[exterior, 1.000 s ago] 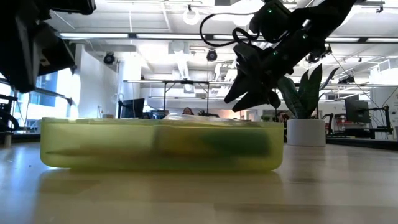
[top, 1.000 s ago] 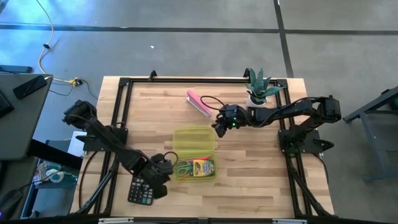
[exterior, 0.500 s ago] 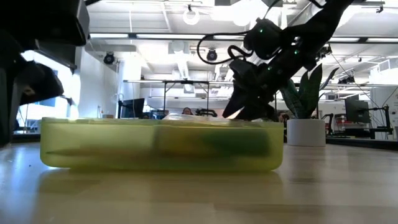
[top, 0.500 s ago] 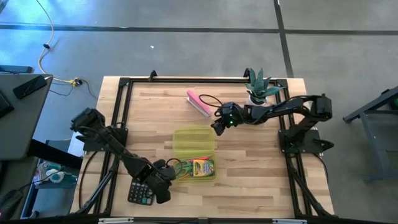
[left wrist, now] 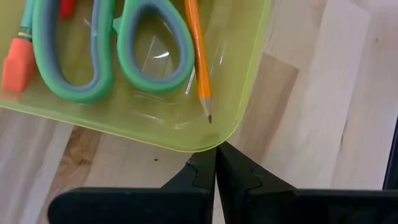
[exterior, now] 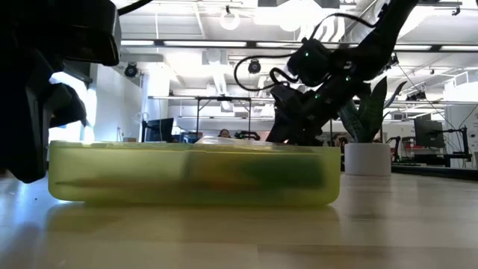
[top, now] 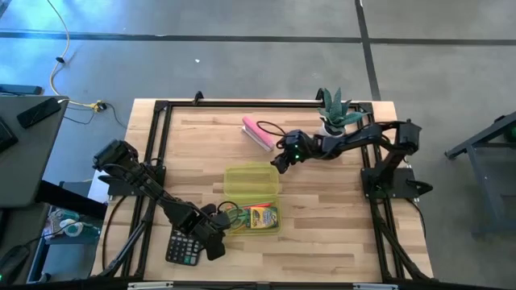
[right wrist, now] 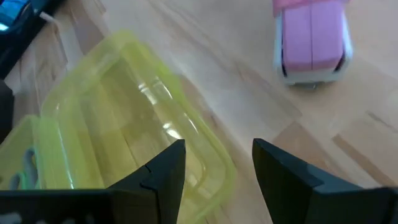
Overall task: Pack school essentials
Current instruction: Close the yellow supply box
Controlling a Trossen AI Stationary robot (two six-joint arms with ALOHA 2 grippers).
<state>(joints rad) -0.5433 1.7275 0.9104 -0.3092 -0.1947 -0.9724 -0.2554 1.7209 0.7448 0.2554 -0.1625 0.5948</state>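
Note:
An open yellow-green translucent case lies mid-table: its tray (top: 274,231) holds green-handled scissors (left wrist: 106,50), an orange pencil (left wrist: 198,62), a red-orange piece (left wrist: 17,62) and a crayon box (top: 263,217). Its empty lid (top: 251,179) lies flat on the far side. My left gripper (left wrist: 216,163) is shut, low at the tray's near left corner (top: 216,232). My right gripper (right wrist: 217,163) is open and empty, just above the lid's far right corner (top: 278,163). The note pad does not show. My left gripper's shut fingertips (left wrist: 205,163) meet the tray's rounded corner (left wrist: 211,144) from the table's near left, about level with the table. The tray rests flat on the table. I cannot tell whether they press it or only stand against it.
A black calculator (top: 182,248) lies just left of my left gripper. A pink stapler (top: 258,133) lies on the far side of the lid. A potted plant (top: 334,114) stands at the far right. Bare wood shows to the right of the case.
My right gripper has gone down and toward the table's left, to just above the lid's far right corner. My left gripper has come down and toward the near edge, to the tray's near left corner. The case has stayed where it was.

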